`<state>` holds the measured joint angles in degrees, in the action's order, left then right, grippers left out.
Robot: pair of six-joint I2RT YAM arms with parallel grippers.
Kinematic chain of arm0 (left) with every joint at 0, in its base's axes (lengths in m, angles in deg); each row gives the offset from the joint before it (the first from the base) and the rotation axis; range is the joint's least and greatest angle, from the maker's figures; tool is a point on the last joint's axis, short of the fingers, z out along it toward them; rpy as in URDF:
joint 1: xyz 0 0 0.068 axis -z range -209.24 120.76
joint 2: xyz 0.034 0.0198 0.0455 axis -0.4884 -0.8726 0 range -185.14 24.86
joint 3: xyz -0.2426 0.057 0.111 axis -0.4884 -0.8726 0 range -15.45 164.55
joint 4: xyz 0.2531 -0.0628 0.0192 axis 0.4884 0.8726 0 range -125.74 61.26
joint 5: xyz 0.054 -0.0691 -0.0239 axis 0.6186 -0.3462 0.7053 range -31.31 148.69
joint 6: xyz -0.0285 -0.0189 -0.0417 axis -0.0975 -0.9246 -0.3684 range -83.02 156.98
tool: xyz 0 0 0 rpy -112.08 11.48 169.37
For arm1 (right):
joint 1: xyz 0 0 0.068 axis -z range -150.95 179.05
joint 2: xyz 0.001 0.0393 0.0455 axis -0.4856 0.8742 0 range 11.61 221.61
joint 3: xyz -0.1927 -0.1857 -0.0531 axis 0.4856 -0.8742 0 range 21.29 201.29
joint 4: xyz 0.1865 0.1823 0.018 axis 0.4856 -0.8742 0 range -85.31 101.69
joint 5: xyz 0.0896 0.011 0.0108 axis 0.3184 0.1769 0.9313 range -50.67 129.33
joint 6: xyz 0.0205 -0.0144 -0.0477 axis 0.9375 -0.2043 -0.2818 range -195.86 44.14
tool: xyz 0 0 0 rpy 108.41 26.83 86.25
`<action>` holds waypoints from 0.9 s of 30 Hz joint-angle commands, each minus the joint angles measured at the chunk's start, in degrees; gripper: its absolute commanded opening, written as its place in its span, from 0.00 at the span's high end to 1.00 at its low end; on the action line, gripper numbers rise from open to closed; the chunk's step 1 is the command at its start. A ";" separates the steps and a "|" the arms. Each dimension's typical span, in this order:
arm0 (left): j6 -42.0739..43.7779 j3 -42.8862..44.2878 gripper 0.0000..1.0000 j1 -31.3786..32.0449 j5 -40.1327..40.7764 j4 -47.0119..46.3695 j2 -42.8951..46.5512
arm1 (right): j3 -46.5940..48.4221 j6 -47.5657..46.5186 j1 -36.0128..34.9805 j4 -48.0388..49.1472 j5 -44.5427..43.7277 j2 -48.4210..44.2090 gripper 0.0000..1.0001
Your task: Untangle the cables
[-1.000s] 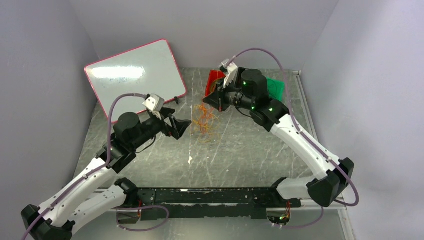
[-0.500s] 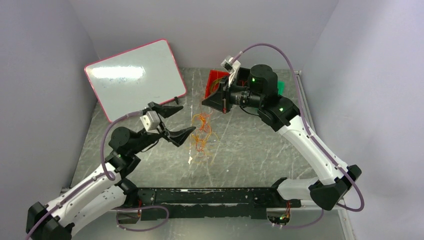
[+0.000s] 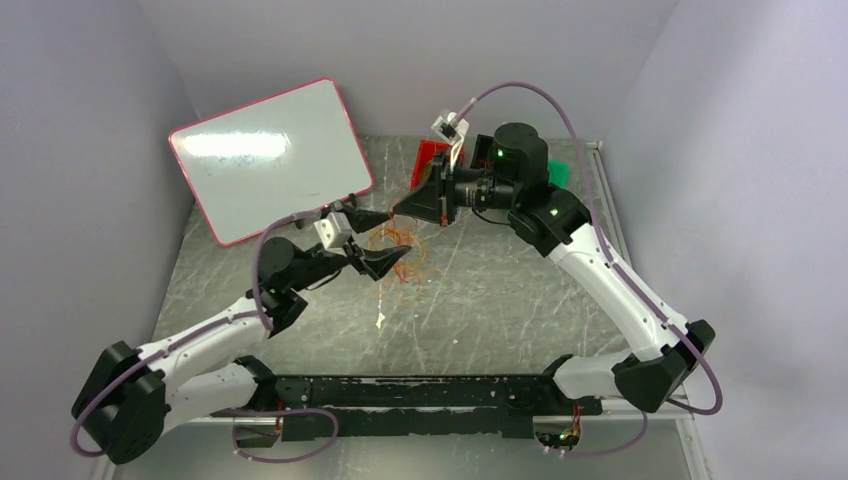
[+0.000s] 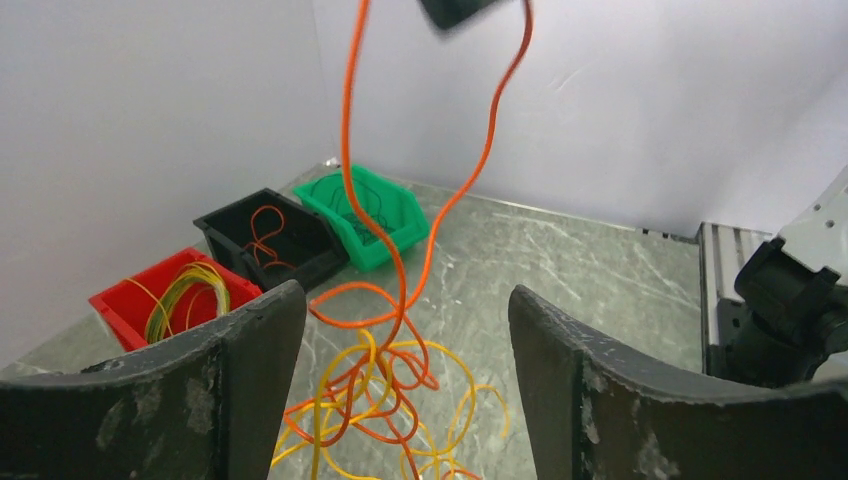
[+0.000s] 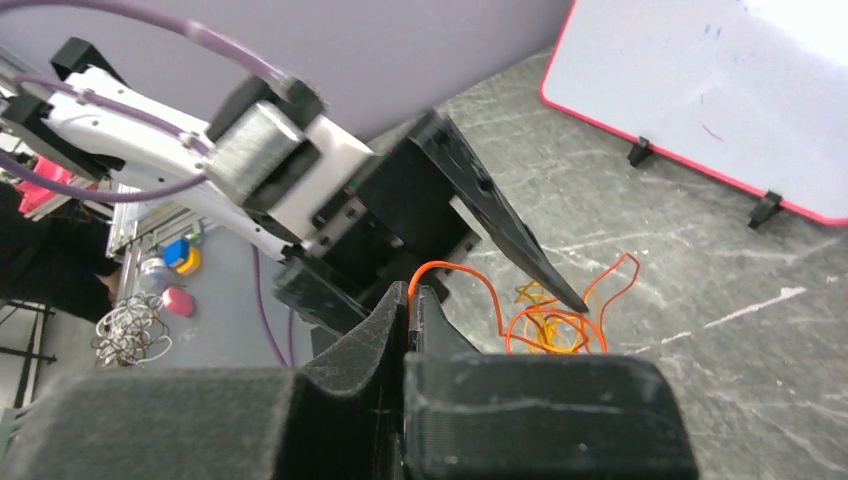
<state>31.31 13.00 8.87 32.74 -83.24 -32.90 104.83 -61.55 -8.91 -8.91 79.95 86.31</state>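
Here red bin (image 4: 118,308) holds yellow cables (image 4: 186,288); right claw (image 5: 410,296) pinches orange cable (image 4: 492,112), left claw (image 4: 405,300) gapes empty.

The top external camera looks steeply down from above and behind the arm bases, taking in the whole table (image 3: 500,300). The left wrist camera sits low, facing the far green bin (image 4: 365,215). The right wrist camera looks back across toward the whiteboard (image 5: 720,90) — all three share the cables (image 3: 412,262), the wrist views from close by.

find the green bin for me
Left wrist view, left of centre: the green bin sits by the wall, beside the black bin, red bin further left.
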 commanded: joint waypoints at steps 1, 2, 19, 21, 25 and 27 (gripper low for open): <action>1.00 0.90 0.26 1.05 0.00 -7.34 -4.03 | 5.43 1.34 -0.45 2.95 4.29 1.05 1.00; 0.88 0.77 0.28 1.23 0.10 -8.17 -4.98 | 6.82 1.27 -0.50 2.35 4.71 1.59 1.00; -1.64 -7.30 0.66 3.27 -1.93 -5.52 -8.96 | 22.92 0.62 -0.55 1.22 -2.04 2.97 1.00; -1.90 -9.02 0.67 3.99 -1.52 -4.16 -8.35 | 23.71 0.81 -0.60 1.92 -4.26 2.75 1.00; -2.61 -12.43 0.67 5.69 0.45 -3.24 -6.44 | 25.65 0.69 -0.61 2.36 -8.11 2.67 1.00; -2.80 -13.65 0.67 6.27 1.66 -2.49 -5.79 | 26.16 0.91 -0.55 3.19 -9.69 2.49 1.00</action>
<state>29.41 1.50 13.92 32.85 -86.85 -40.42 128.48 -61.05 -9.28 -8.74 75.21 90.09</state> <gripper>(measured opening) 0.331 0.017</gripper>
